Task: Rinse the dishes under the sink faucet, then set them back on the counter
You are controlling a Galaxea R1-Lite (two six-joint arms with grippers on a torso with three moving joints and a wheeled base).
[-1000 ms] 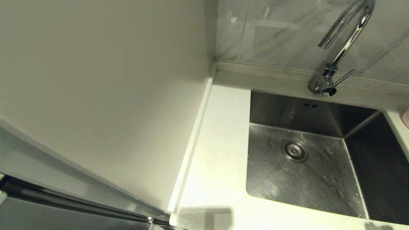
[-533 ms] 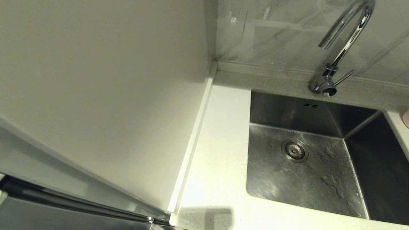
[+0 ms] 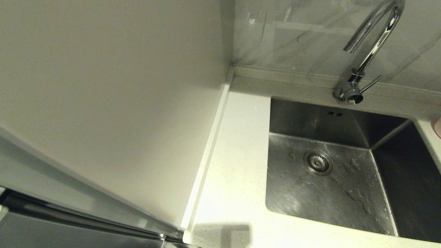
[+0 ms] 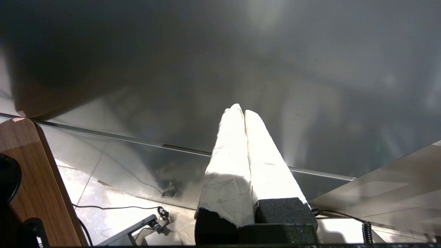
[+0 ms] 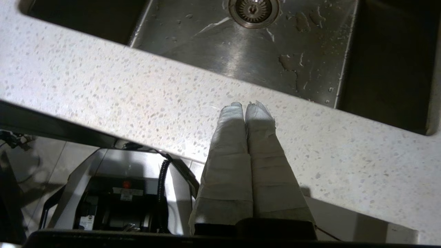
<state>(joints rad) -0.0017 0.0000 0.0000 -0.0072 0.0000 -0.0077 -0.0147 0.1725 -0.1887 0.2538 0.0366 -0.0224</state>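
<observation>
Two hands show only in the wrist views, both with wrapped fingers pressed together and holding nothing. The left hand (image 4: 244,112) hangs parked below, facing a dark glossy panel. In the head view, from nine o'clock across: a plain off-white wall panel (image 3: 103,103), then the white speckled stone surface (image 3: 237,165), then the rectangular brushed steel sink (image 3: 327,186), wet in patches, with its round strainer drain (image 3: 317,162) near the centre. At one o'clock stands the tall chrome gooseneck faucet (image 3: 372,48); no water runs. At three o'clock a sliver of something pale pink (image 3: 438,126) sits on the surface at the frame's edge, perhaps one of the dishes; the others are out of sight. The right hand (image 5: 246,105) hovers over the front strip of surface, pointing toward the drain. Judging by this, no dish has been picked up yet. The fingers should part before reaching toward three o'clock, then take a rim squarely so a wet bowl cannot slip.
</observation>
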